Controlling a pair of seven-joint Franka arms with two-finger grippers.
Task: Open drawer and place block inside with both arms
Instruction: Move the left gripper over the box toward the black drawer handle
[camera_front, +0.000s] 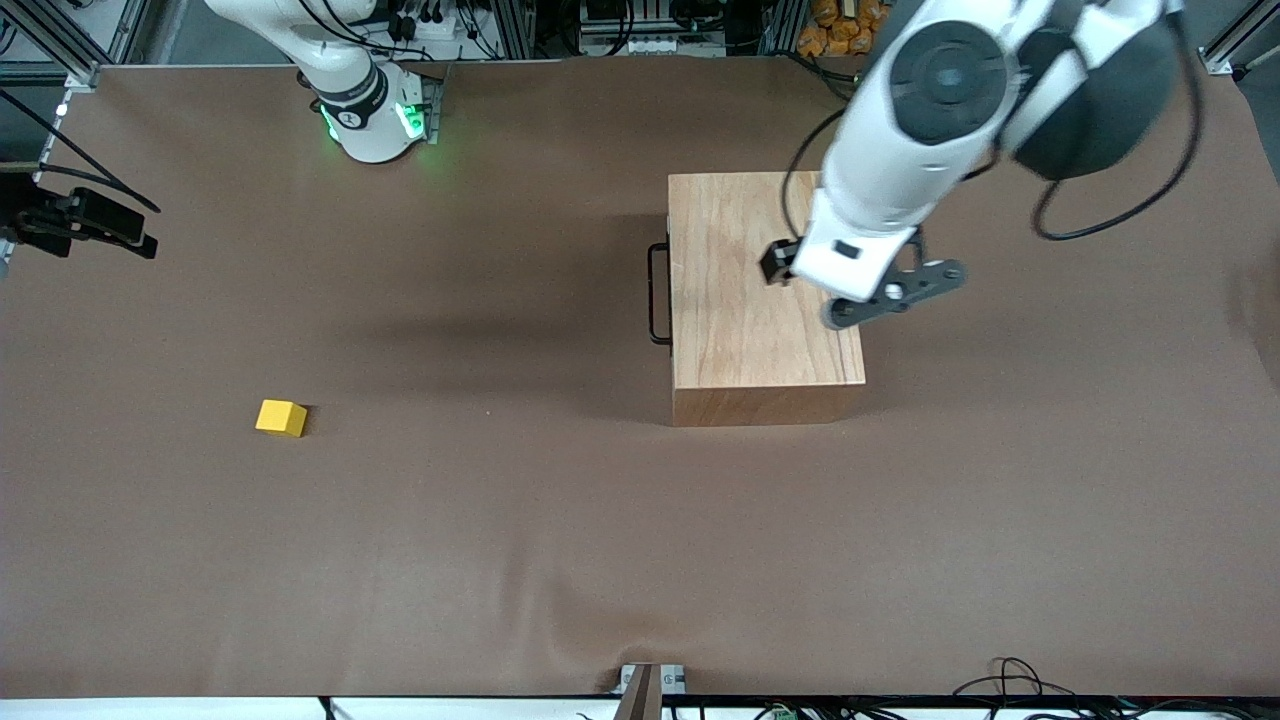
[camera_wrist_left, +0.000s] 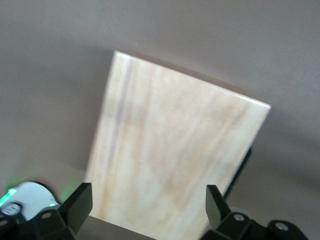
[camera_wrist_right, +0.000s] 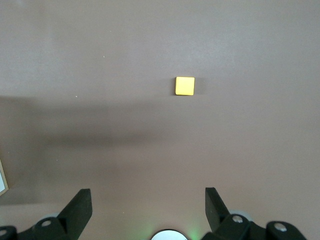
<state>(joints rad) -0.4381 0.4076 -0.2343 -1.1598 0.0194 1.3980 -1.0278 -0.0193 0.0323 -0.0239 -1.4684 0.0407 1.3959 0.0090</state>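
A brown mat covers the surface (camera_front: 500, 560), with cables and aluminium framing along the edge where the arms' bases stand. The wooden box (camera_front: 760, 300) sits toward the left arm's end, its drawer shut, and the black bar handle (camera_front: 657, 294) faces the right arm's end. The left tool (camera_wrist_left: 148, 210) hangs over the top of the box with its fingers (camera_wrist_left: 80, 202) spread wide and nothing between them. The right tool (camera_wrist_right: 148, 210) is up over bare mat near the right arm's end, its fingers (camera_wrist_right: 216, 202) likewise wide apart and empty. The yellow block (camera_front: 281, 417) lies on the mat toward the right arm's end, well apart from the box and nearer to the front camera than the handle.
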